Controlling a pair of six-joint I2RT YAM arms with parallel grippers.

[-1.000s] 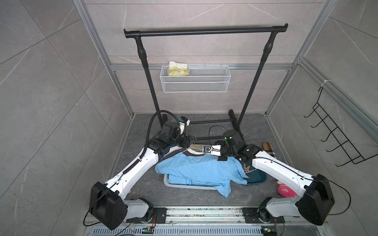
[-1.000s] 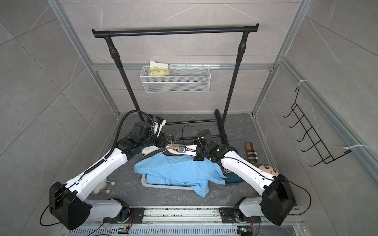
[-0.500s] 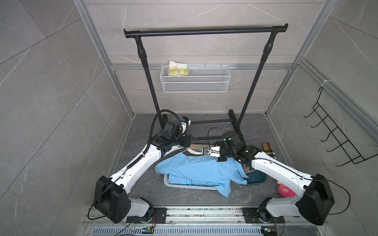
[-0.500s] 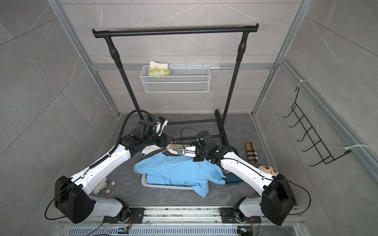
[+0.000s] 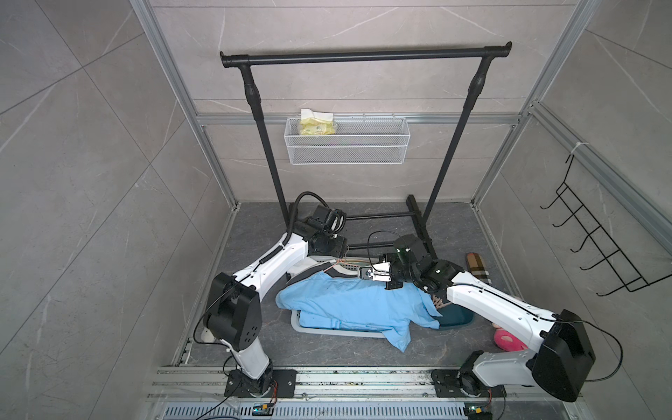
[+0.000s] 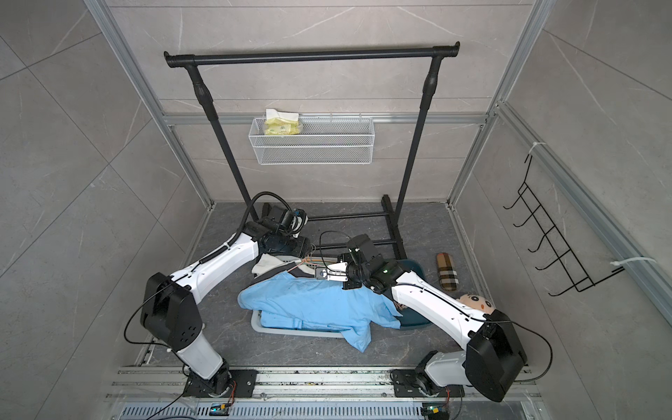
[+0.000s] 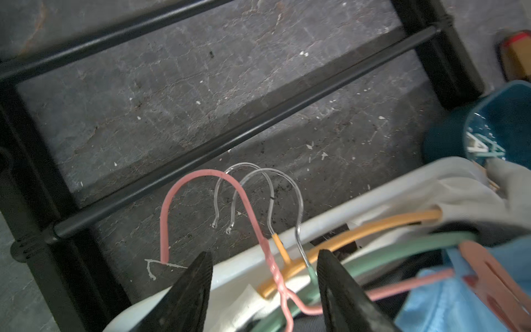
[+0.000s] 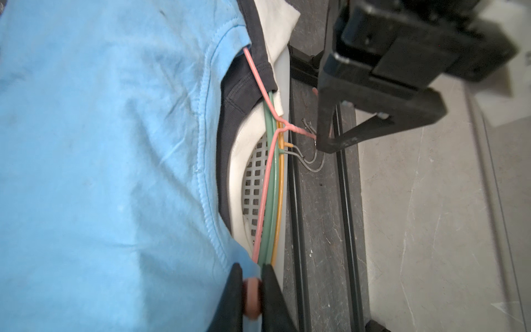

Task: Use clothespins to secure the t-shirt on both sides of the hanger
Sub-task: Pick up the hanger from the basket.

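In a top view: t-shirt [image 5: 349,303] draped over white basket [image 5: 320,330]
Left wrist: left gripper [image 7: 264,254] jaws apart, pink hanger [image 7: 198,176] neck between them
Right wrist: right gripper [image 8: 250,268] clamped on pink clothespin [image 8: 252,299] at t-shirt shoulder edge, beside hanger arm

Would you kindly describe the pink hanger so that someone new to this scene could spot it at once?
Below the black garment rack, a blue t-shirt lies over a white basket. Three hangers stick out at its collar; the pink hanger alone has a coloured hook, while the orange hanger and green hanger have bare metal hooks.
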